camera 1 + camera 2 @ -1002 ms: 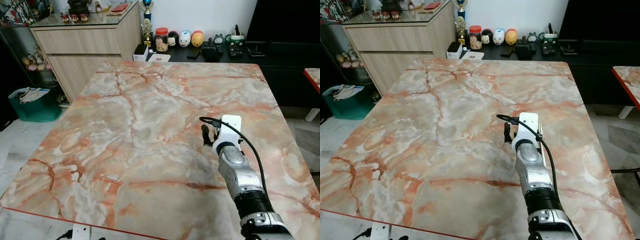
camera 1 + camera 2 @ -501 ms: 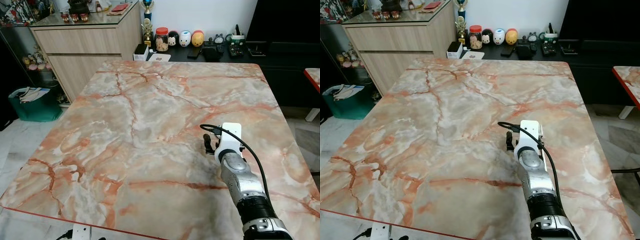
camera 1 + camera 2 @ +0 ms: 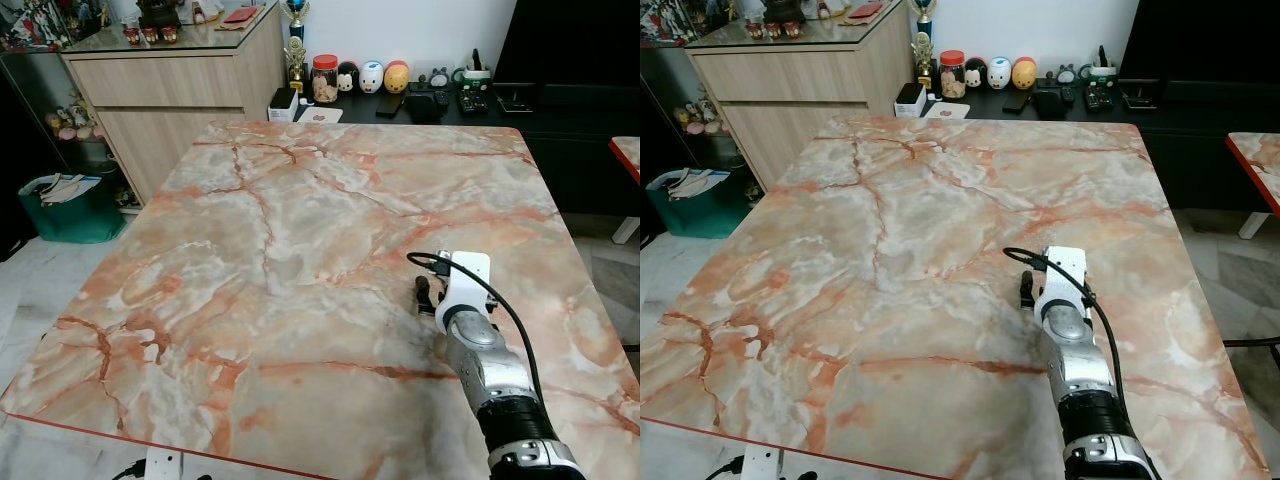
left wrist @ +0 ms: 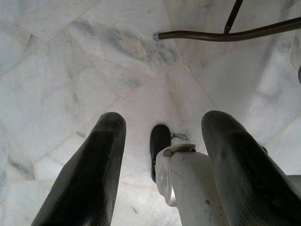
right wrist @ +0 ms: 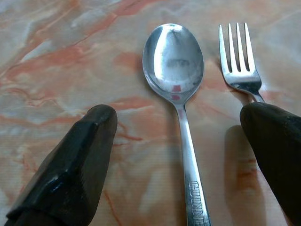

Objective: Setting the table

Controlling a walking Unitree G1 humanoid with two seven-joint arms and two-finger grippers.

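Observation:
A steel spoon (image 5: 173, 56) and a steel fork (image 5: 238, 61) lie side by side on the marble table (image 3: 260, 220), handles toward the camera in the right wrist view. My right gripper (image 5: 181, 117) hovers low over them, open; the spoon's handle runs between its two black fingers (image 5: 80, 165), and the fork's handle runs beneath the right finger. From the head, that gripper (image 3: 424, 295) points down at the table's right half. My left gripper (image 4: 164, 120) hangs open over the pale floor, holding nothing.
A wooden cabinet (image 3: 170, 90) stands at the far left. A low black shelf with a jar and figurines (image 3: 370, 78) runs behind the table. A green bin (image 3: 65, 205) sits on the floor at left. Another table's edge (image 3: 625, 160) is at right.
My right arm has drawn back toward the table's near edge and a little to the right. The gripper stays open.

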